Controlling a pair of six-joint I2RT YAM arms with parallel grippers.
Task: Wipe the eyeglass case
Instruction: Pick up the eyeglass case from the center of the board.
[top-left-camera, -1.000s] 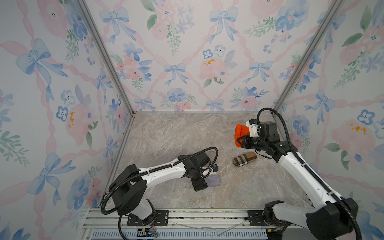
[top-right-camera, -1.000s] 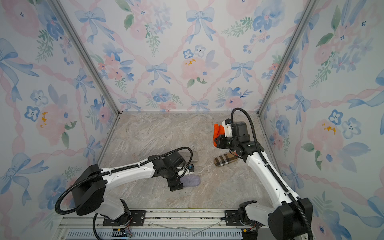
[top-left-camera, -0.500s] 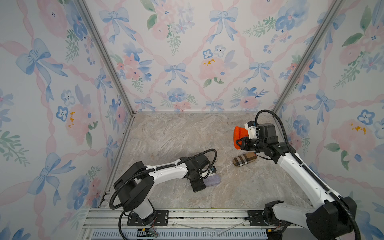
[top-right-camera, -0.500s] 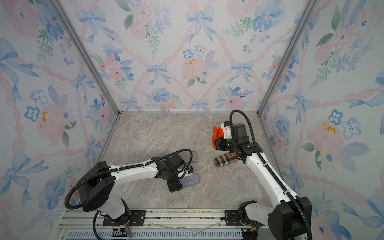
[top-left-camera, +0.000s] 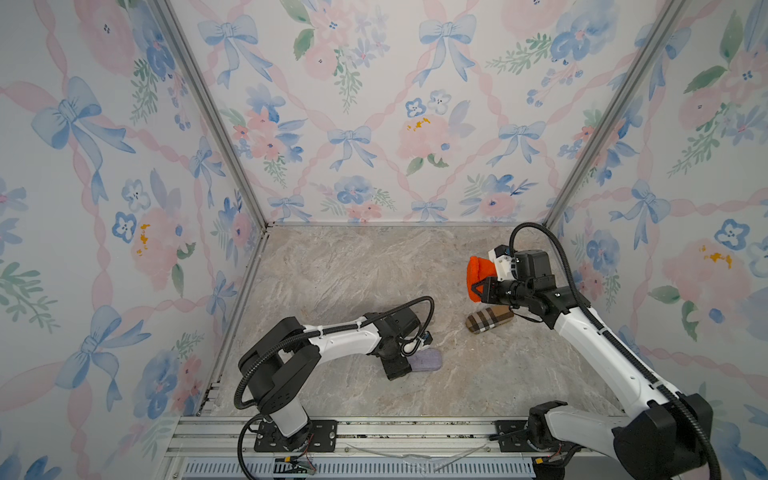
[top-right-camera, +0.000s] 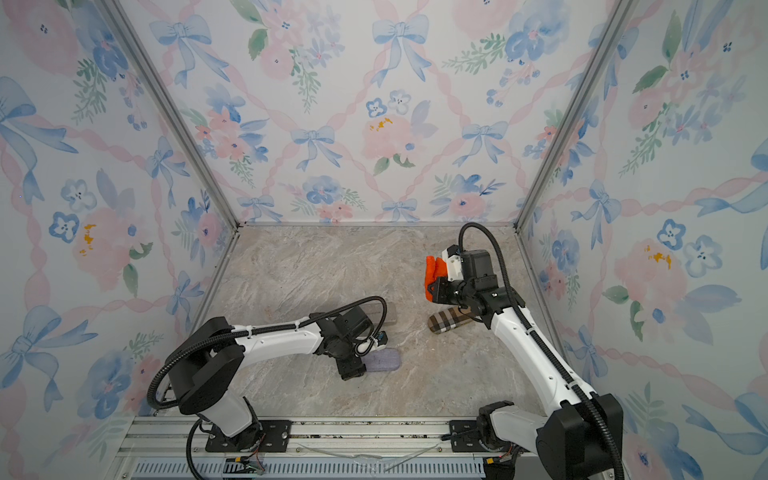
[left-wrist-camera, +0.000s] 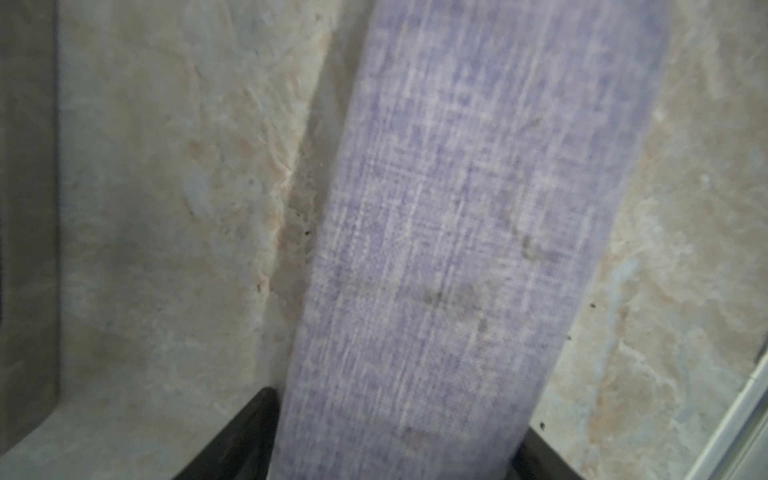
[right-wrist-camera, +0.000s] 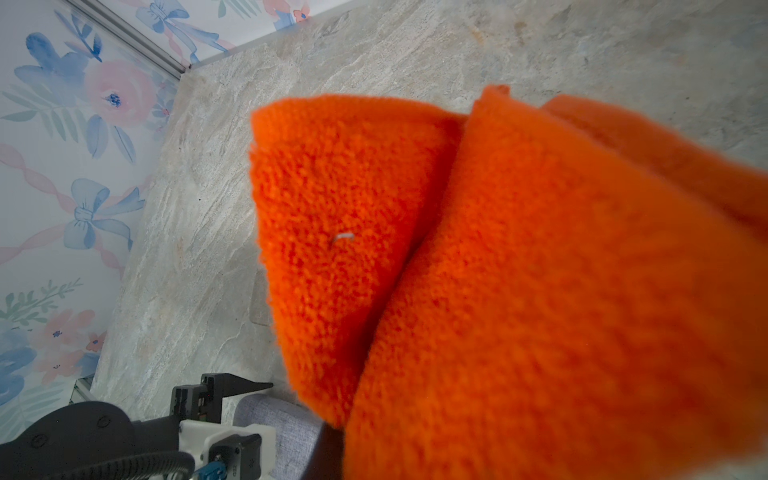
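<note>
Down at the front of the bench (top-left-camera: 332, 270), about midway along its front edge, the lavender eyeglass case (top-left-camera: 428, 359) lies flat on the marbled top, and it shows in both top views (top-right-camera: 386, 359). The left gripper (top-left-camera: 405, 363) is low over the case's near end, with the arm stretched out across the bench from the front left corner. From the left wrist view the woven lavender cover (left-wrist-camera: 457, 249) fills the middle, and a black finger (left-wrist-camera: 232, 436) sits hard against each long side. So the jaws straddle the case, but the close-up is soft and cropped, and I can't tell whether they are actually squeezing it or just bracketing it.

Over to the right edge now. The right gripper (top-left-camera: 478, 284) hangs up in the air, well clear of the bench top, with its jaws clamped tight on a bunched orange cloth (top-left-camera: 476, 270). That cloth swamps the right wrist view (right-wrist-camera: 498, 291) in fuzzy folded pile, and below it there is a corner of the lavender case (right-wrist-camera: 270, 419) with the left arm's hardware beside it.

Near the right edge, about midway between front and back, a plaid case (top-left-camera: 488, 320) lies flat on the bench with nothing touching it. It is well apart from the lavender one. A flat grey object (top-right-camera: 388, 312) lies just behind the left arm's wrist, partly hidden by it. Floral wallpaper panels (top-left-camera: 374, 124) close in the back and both sides.
</note>
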